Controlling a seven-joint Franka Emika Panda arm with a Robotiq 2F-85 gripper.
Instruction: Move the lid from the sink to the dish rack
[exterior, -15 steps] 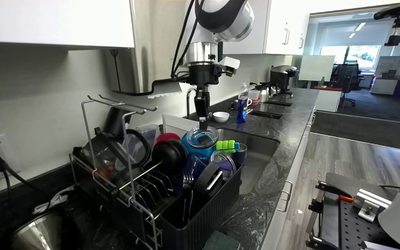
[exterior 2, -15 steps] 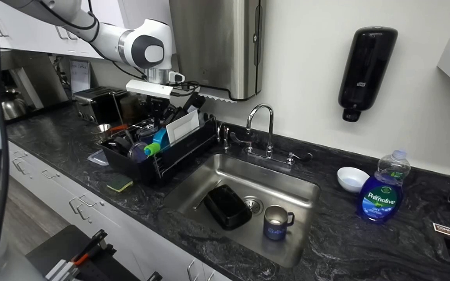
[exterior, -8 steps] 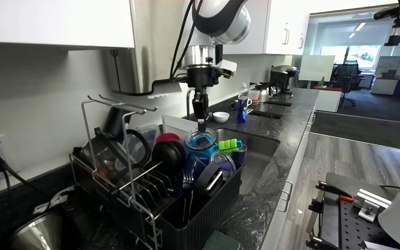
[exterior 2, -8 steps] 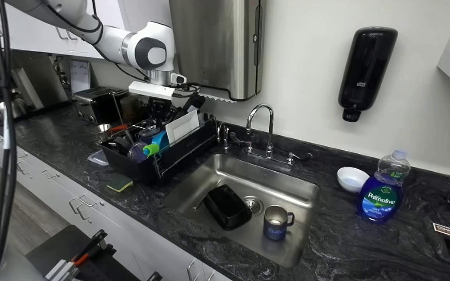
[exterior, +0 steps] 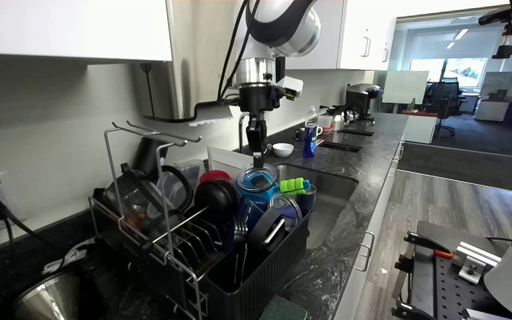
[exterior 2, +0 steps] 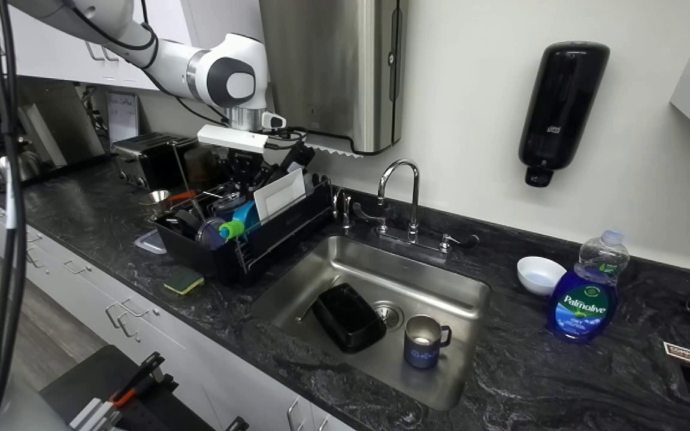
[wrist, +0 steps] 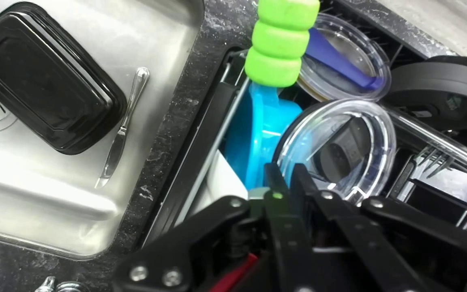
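The clear round lid (wrist: 379, 162) is above the dish rack (exterior: 256, 275), just over or touching a light-blue item (wrist: 258, 142); which of these I cannot tell. My gripper (wrist: 286, 170) is nearly closed, with the lid's near rim in the narrow gap between its fingertips. In an exterior view the gripper (exterior: 258, 161) points straight down with the lid (exterior: 257, 178) at its tips. The rack's far side shows in an exterior view (exterior 2: 282, 236). The steel sink (exterior 2: 333, 263) holds a black dish (exterior 2: 348, 317), a mug (exterior 2: 423, 341) and a knife (wrist: 124, 125).
The rack is crowded: a bright green handle (wrist: 276, 52), a white square plate (exterior 2: 281, 194), a black round piece (wrist: 440, 93), a fork (exterior: 241, 231). Wire hooks (exterior: 162, 133) rise from the rack. A paper towel dispenser (exterior 2: 333, 72) hangs close to the arm. The faucet (exterior 2: 415, 197) stands behind the sink.
Over the first half second my gripper and the lid moved slightly down together, and the green handle and light-blue item shifted a little. Since then nothing has visibly moved.
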